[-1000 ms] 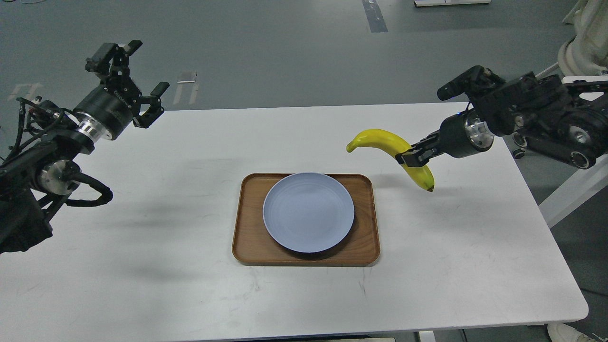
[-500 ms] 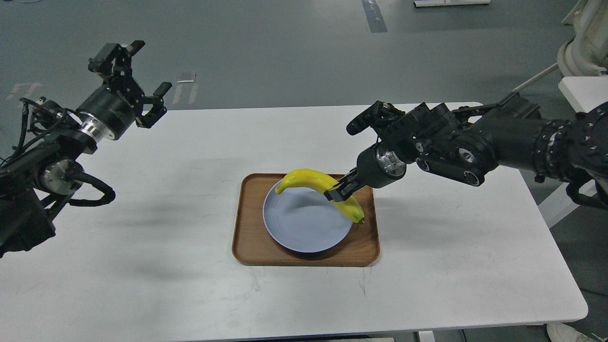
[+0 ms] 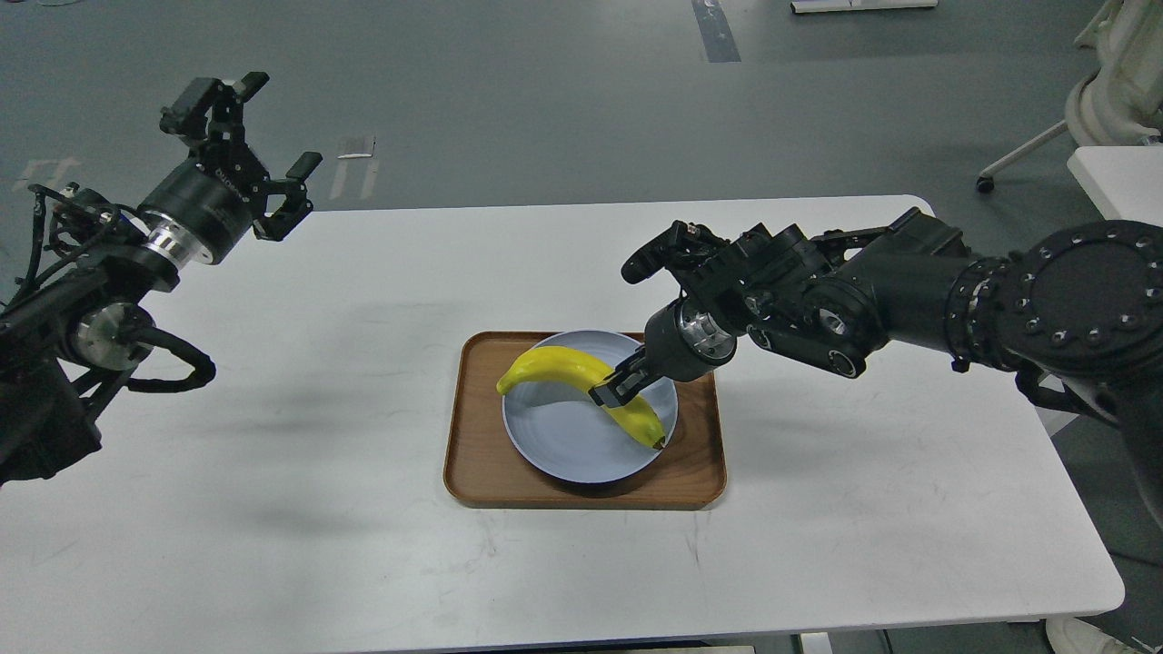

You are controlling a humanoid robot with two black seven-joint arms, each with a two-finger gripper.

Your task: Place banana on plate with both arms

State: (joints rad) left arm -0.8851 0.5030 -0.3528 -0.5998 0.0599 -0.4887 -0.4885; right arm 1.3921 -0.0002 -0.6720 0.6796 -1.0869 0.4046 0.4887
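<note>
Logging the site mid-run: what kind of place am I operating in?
Probably a robotics lab or test hall: a plain white table on a bare grey floor with tape marks, and a white machine base at far right.

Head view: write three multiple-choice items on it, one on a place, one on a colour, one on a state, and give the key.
1. What lies directly under the plate?
A. wooden tray
B. bare table
C. the floor

2. What colour is the banana?
A. green
B. yellow
C. brown

3. What state is the right gripper in?
A. open and empty
B. out of view
C. letting go of the banana

Key:
1 A, the wooden tray frames the plate.
2 B, its skin is bright yellow.
3 C, its fingers are opening around the banana on the plate.
</note>
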